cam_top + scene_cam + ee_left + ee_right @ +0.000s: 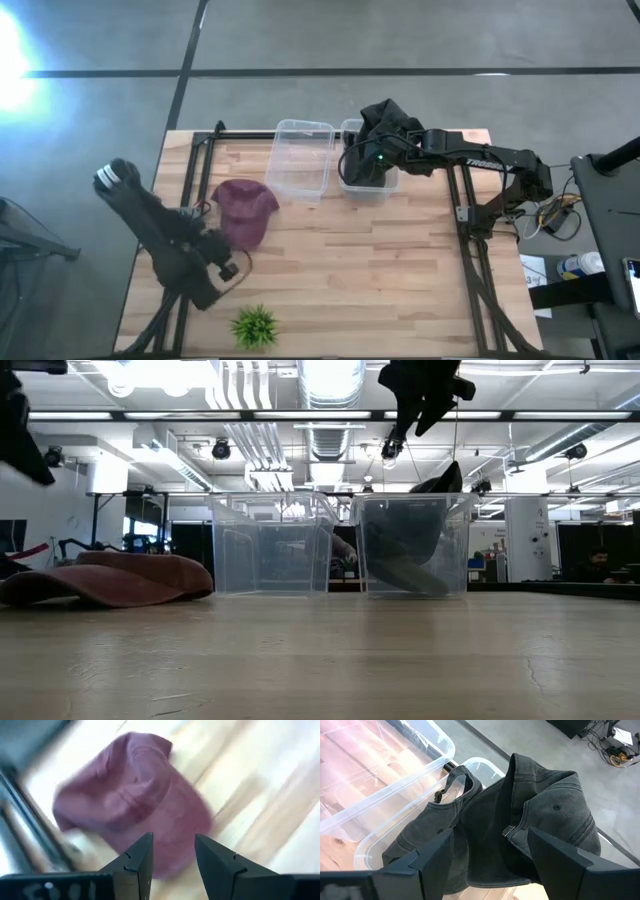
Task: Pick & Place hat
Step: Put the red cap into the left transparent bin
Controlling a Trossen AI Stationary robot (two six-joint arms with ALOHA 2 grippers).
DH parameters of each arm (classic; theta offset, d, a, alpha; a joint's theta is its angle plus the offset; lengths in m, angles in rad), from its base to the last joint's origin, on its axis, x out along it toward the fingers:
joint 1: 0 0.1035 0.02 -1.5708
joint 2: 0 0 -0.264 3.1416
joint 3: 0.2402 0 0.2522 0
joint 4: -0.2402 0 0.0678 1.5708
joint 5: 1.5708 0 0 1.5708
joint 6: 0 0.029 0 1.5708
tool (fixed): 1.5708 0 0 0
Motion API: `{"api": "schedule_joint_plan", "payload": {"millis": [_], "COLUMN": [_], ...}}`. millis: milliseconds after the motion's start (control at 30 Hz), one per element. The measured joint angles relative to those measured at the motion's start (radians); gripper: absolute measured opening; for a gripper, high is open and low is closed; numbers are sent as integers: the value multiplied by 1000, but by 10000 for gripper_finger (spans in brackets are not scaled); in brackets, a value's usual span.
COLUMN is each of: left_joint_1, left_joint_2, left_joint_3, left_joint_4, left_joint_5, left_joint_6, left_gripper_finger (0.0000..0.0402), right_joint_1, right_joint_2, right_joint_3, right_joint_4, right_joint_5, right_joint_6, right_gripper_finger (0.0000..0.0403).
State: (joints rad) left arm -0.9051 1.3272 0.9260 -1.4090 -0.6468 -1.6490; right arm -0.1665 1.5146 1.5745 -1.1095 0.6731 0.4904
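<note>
A maroon cap (245, 212) lies crown up on the wooden table, left of the bins; it also shows in the low view (110, 580) and the left wrist view (132, 802). My left gripper (222, 250) (172, 852) hangs open above the cap's near side, clear of it. Dark grey caps (520, 825) sit in the right clear bin (365, 187). One leans up over the bin's far rim (440, 480). My right gripper (352, 165) (490, 855) is open and raised above that bin (420, 405), touching nothing.
An empty clear bin (302, 158) stands between the maroon cap and the right bin. A small green plant (255, 326) sits near the table's near edge. Black frame rails (462, 215) run along both sides. Bare wood lies in the table's middle and near right.
</note>
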Motion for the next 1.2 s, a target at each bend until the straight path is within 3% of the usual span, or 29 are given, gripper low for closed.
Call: {"api": "schedule_joint_plan", "payload": {"millis": [133, 300, 433, 533, 633, 733, 900, 1067, 1200], "left_joint_1": [-8, 39, 58, 72, 84, 115, 242, 419, 534], "left_joint_2": [-131, -157, -98, -57, -45, -58, -52, -41, -17], "left_joint_3": [-18, -92, -122, -109, -78, -33, 2, -83, -179], "left_joint_4": [43, 558, 721, 623, 394, 147, -162, -50, 90], "left_joint_5": [-63, -96, -103, -34, 110, 84, -50, -70, -47], "left_joint_6": [-623, -627, -652, -637, -658, -674, -544, -194, -68], "left_gripper_finger": [138, 138, 138, 138, 138, 138, 138, 138, 138], "right_joint_1": [0, -3, -13, -20, -25, -28, -28, -28, -28], "right_joint_2": [0, 0, 0, 0, 0, 0, 1, 0, -7], "right_joint_3": [0, 0, 0, 0, 0, -4, -13, 1, 43], "right_joint_4": [0, 2, 2, 2, 3, 38, 100, 112, 119], "right_joint_5": [0, 7, 8, 7, -61, -160, -179, -177, -174], "right_joint_6": [4, 7, -30, -89, -101, -100, -126, -212, -237], "right_gripper_finger": [251, 251, 251, 251, 251, 251, 251, 251, 251]}}
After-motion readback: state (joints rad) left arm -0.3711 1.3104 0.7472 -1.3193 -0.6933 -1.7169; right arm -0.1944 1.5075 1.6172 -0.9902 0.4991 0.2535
